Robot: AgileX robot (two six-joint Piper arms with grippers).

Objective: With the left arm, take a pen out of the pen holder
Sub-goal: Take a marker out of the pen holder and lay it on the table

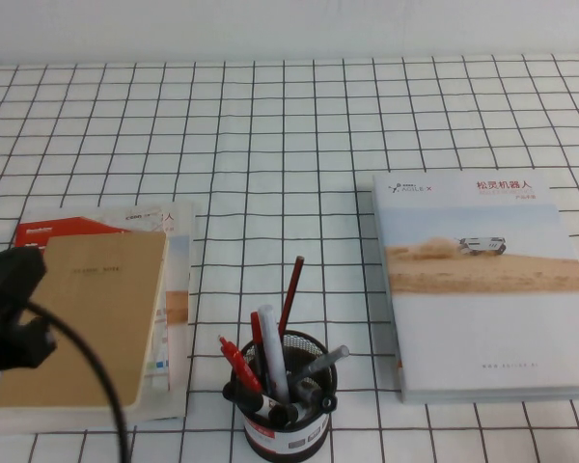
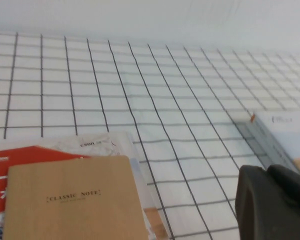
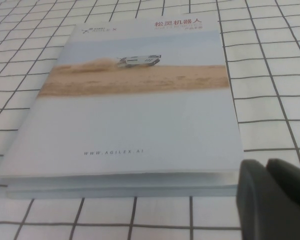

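Note:
A black mesh pen holder [image 1: 288, 410] stands at the table's near edge, middle, holding several pens: a dark red pen [image 1: 292, 292] leaning up, a white marker [image 1: 273, 365], a red pen [image 1: 237, 361] and black ones. My left gripper [image 1: 10, 309] hovers at the near left over a brown notebook [image 1: 87, 318], well to the left of the holder. In the left wrist view the left gripper [image 2: 267, 170] is shut and empty, and the holder is out of that view. My right gripper [image 3: 266, 163] is shut and empty beside a booklet's near corner.
The brown notebook [image 2: 75, 200] lies on a stack of papers with a red cover [image 1: 63, 231]. A large AgileX booklet [image 1: 478, 289] lies at the right. A black cable [image 1: 92, 371] runs from the left arm. A checked cloth [image 1: 270, 145] covers the table.

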